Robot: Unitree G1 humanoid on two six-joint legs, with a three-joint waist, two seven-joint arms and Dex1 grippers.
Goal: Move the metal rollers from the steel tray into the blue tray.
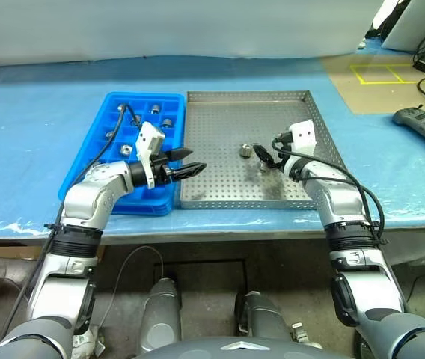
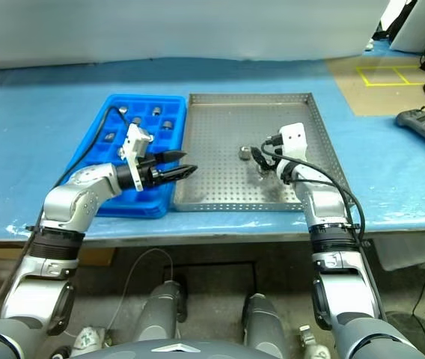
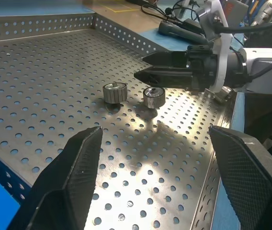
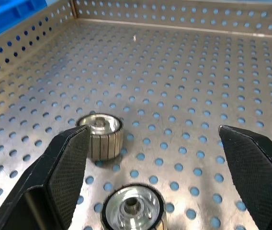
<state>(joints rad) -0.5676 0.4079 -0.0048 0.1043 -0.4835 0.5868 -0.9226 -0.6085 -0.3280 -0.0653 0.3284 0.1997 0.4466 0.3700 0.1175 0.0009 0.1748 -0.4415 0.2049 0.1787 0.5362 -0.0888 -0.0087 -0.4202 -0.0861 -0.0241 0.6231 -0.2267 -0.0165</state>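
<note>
Two metal rollers (image 3: 114,92) (image 3: 153,97) lie on the steel tray (image 1: 220,127), right of its middle; in the right wrist view they both stand upright, each with its bore facing up. My right gripper (image 4: 153,130) hangs open just over them, the closer roller low between its fingers (image 4: 64,172), ungripped. My left gripper (image 1: 186,168) is open and empty, pointing right over the steel tray's front left corner. The blue tray (image 1: 93,161) beside it holds several rollers (image 1: 167,122) in its compartments.
Both trays sit side by side on a table covered in blue film (image 1: 33,127), close to its front edge. A dark handheld controller (image 1: 422,123) with cables lies at the far right. A brown mat with yellow tape marks (image 1: 381,72) is at the back right.
</note>
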